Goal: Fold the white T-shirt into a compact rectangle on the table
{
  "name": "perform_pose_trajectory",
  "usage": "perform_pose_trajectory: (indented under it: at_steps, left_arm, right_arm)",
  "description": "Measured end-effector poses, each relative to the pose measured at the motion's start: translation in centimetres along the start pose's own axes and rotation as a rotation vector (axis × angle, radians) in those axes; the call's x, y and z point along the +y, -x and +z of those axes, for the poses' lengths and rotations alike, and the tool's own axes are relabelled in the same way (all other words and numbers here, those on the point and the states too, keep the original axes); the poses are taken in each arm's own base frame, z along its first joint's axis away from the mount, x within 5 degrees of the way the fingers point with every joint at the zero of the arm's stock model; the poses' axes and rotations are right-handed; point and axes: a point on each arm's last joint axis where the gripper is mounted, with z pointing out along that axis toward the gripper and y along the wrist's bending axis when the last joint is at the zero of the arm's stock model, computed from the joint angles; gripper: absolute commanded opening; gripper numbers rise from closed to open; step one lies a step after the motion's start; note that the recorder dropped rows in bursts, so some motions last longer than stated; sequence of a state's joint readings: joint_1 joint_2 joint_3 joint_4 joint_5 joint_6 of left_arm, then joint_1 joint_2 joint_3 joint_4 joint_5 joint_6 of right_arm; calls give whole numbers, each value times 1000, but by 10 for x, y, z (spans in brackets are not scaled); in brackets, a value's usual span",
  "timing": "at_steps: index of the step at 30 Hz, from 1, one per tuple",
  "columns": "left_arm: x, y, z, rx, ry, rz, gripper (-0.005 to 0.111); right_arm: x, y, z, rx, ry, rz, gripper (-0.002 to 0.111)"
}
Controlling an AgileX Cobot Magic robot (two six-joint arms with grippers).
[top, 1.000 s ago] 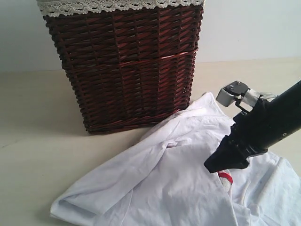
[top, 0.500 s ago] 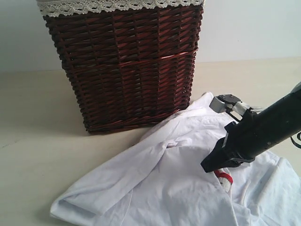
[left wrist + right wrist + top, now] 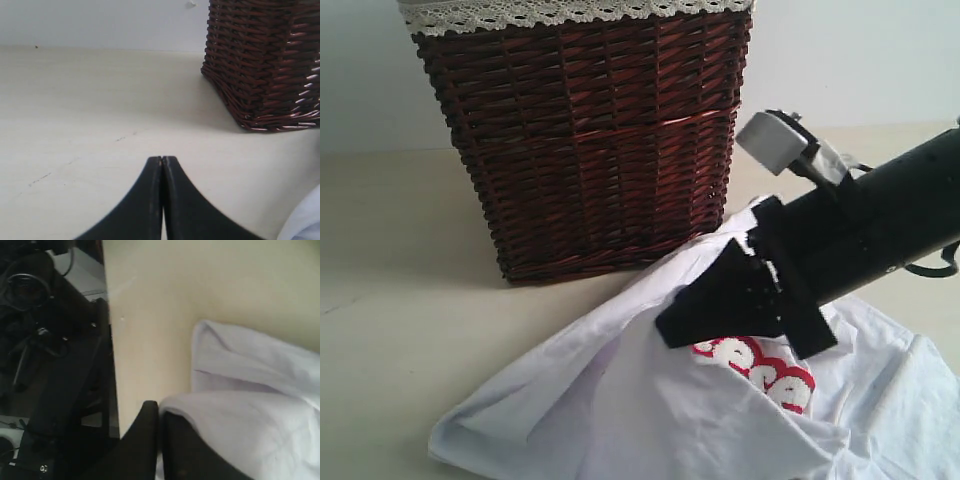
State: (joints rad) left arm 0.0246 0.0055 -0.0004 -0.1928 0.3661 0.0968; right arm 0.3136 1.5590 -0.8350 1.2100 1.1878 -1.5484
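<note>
Right gripper [image 3: 668,328] lifted, pinching white T-shirt [image 3: 620,400], long axis diagonal; left gripper [image 3: 162,159] clenched.

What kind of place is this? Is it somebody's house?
Probably a robot test room, not a home: a black robot arm over a white T-shirt on a table beside a wicker basket, with cables and gear past the table edge.

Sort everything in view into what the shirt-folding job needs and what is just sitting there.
For the job:
white T-shirt, crumpled, red lettering showing
table under it
right tool, shut on a fold of the shirt
left tool, shut, empty, over bare table

Just lying about:
basket, dark wicker with lace trim, next to the shirt
wall
</note>
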Motion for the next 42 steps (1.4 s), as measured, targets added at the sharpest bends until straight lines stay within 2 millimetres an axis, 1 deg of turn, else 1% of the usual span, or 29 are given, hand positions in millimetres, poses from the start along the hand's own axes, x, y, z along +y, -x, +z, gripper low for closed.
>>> perform_pose_trajectory:
  at_steps: [1, 3, 6, 7, 8, 10, 12, 14, 15, 16, 17, 19, 21, 24, 26, 28, 30, 31, 32, 33, 36, 38, 40, 42]
  left_arm:
    - [0, 0, 0, 0, 0, 0, 0]
    - [0, 0, 0, 0, 0, 0, 0]
    - [0, 0, 0, 0, 0, 0, 0]
    - [0, 0, 0, 0, 0, 0, 0]
    - [0, 0, 0, 0, 0, 0, 0]
    - [0, 0, 0, 0, 0, 0, 0]
    - [0, 0, 0, 0, 0, 0, 0]
    - [0, 0, 0, 0, 0, 0, 0]
    - [0, 0, 0, 0, 0, 0, 0]
    - [0, 0, 0, 0, 0, 0, 0]
    - [0, 0, 0, 0, 0, 0, 0]
    - [0, 0, 0, 0, 0, 0, 0]
    - [0, 0, 0, 0, 0, 0, 0]
    - [0, 0, 0, 0, 0, 0, 0]
    - [0, 0, 0, 0, 0, 0, 0]
    - [0, 0, 0, 0, 0, 0, 0]
    - [0, 0, 0, 0, 0, 0, 0]
    - [0, 0, 0, 0, 0, 0, 0]
    - [0, 0, 0, 0, 0, 0, 0]
    - [0, 0, 0, 0, 0, 0, 0]
    - [0, 0, 0, 0, 0, 0, 0]
    - [0, 0, 0, 0, 0, 0, 0]
    - [0, 0, 0, 0, 0, 0, 0]
    - [0, 0, 0, 0, 0, 0, 0]
  right_arm:
    - [10, 5, 9, 1, 32, -51, 0]
    - [25, 10, 24, 13, 89, -109, 0]
    - [44, 12, 47, 50, 148, -174, 0]
    - [50, 13, 54, 65, 156, -192, 1]
    - [54, 13, 59, 75, 159, -208, 4]
    - [61, 13, 70, 94, 151, -236, 16]
    - [64, 12, 76, 109, 148, -251, 35]
    - [64, 9, 79, 131, 150, -262, 53]
    - [65, 9, 80, 141, 149, -269, 60]
    - [64, 8, 79, 144, 146, -266, 64]
    - [65, 9, 79, 143, 141, -264, 65]
    - [67, 12, 75, 134, 113, -281, 65]
    - [71, 18, 66, 106, 63, -307, 64]
    - [68, 30, 37, 48, -53, -349, 64]
    - [59, 40, 8, 15, -173, -345, 64]
    - [46, 43, -16, 8, -284, -305, 64]
    - [33, 38, -34, 33, -373, -257, 64]
    - [26, 33, -39, 67, -403, -237, 62]
    - [20, 29, -40, 90, -414, -211, 60]
    - [15, 25, -39, 112, -415, -188, 56]
    - [-4, 7, -25, 173, -378, -55, 38]
    - [-20, -6, -15, 216, -355, 72, 28]
    - [-35, -19, -6, 273, -348, 176, 22]
    - [-47, -30, 1, 323, -348, 230, 22]
